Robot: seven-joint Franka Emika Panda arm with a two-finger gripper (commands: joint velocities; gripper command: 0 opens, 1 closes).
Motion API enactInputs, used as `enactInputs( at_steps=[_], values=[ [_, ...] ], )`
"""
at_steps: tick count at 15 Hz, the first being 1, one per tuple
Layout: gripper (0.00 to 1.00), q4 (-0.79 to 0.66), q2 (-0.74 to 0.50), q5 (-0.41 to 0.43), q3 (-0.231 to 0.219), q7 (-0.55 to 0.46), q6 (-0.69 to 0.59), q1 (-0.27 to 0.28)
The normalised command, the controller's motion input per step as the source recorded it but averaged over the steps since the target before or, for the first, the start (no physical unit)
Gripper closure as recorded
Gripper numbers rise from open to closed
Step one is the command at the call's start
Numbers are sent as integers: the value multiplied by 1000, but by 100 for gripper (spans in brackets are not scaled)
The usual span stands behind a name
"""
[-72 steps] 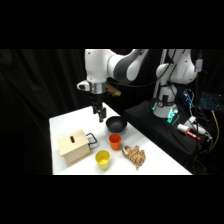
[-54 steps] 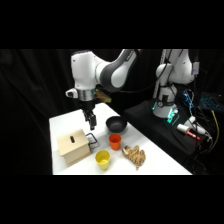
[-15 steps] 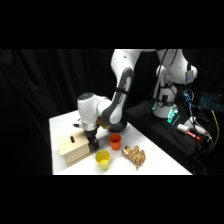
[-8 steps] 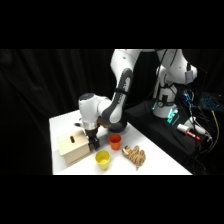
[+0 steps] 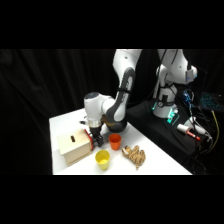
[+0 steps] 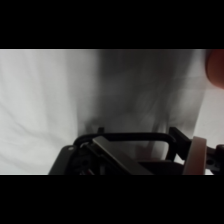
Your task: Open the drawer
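The drawer sits in the pale wooden box (image 5: 74, 148) with a dark top slot, at the left of the table. My gripper (image 5: 94, 140) is down low against the box's right face, where the drawer front is. In the wrist view the drawer's dark wire loop handle (image 6: 126, 136) runs across just above my gripper (image 6: 150, 156), very close to it, with white table behind. The drawer front itself shows just left of the gripper in the side view.
A yellow cup (image 5: 102, 159) stands just in front of the gripper and an orange cup (image 5: 115, 141) to its right. A tan lumpy object (image 5: 134, 155) lies further right. A dark bowl (image 5: 111, 125) sits behind the arm. The table's front edge is near the box.
The arm came almost straight down to the box's front. Over the last second it has stayed at the drawer but is still moving.
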Motion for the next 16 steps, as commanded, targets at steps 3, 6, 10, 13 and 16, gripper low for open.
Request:
enactInputs(
  at_steps=[3, 6, 10, 13, 16],
  values=[
    [0, -473, -389, -19, -53, 56, 159, -10],
    [0, -411, -352, 5, -26, 42, 149, -35],
    [0, -346, -294, 44, 17, 2, 134, -76],
    [0, -299, -254, 71, 42, -30, 116, -93],
    [0, -278, -246, 78, 49, -38, 101, -87]
  ],
)
